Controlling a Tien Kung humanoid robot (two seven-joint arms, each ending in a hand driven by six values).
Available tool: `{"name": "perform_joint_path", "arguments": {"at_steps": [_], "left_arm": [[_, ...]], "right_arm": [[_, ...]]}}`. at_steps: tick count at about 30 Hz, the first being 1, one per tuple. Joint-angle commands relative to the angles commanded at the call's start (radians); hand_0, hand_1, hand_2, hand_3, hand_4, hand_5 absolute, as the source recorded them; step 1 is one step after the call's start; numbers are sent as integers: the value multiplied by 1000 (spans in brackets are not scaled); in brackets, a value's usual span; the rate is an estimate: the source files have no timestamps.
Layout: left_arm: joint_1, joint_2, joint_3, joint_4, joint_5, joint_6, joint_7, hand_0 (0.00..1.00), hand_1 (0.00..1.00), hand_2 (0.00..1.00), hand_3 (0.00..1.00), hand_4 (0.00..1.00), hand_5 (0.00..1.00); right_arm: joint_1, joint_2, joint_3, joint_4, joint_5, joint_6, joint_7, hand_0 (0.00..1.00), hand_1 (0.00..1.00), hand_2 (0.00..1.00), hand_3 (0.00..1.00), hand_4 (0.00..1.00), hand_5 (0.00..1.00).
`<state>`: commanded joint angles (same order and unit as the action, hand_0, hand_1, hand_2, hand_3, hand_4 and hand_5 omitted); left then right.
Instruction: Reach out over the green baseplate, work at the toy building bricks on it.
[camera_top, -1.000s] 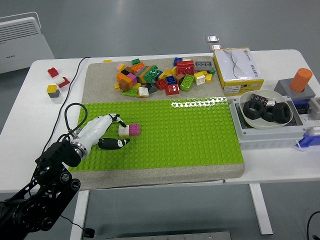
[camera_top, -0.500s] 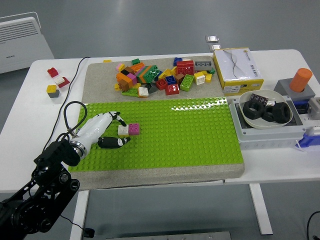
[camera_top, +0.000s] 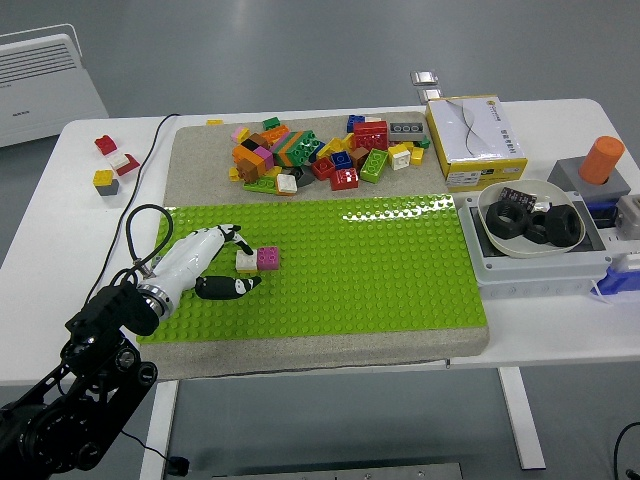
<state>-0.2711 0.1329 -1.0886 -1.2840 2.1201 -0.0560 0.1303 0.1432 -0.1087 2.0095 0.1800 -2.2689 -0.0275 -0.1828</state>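
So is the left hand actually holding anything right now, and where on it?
The left hand has its fingertips at the cream end of the small cream-and-pink brick on the green baseplate. Whether it truly grips it cannot be told.

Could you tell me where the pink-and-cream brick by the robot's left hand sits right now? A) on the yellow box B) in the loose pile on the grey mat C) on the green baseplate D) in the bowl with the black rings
C: the pink-and-cream brick stands on the green baseplate, at the fingertips of the left hand, well short of the loose pile.
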Motion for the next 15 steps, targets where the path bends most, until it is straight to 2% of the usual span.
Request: {"name": "perform_joint_path", "arguments": {"at_steps": [15], "left_arm": [[-16,-14,-1,57,-3,11,-12,989,940,915,615,824,348]], "right_arm": [[3,2,-4,0,0,0,0,670,663,724,732,759,976]]}}
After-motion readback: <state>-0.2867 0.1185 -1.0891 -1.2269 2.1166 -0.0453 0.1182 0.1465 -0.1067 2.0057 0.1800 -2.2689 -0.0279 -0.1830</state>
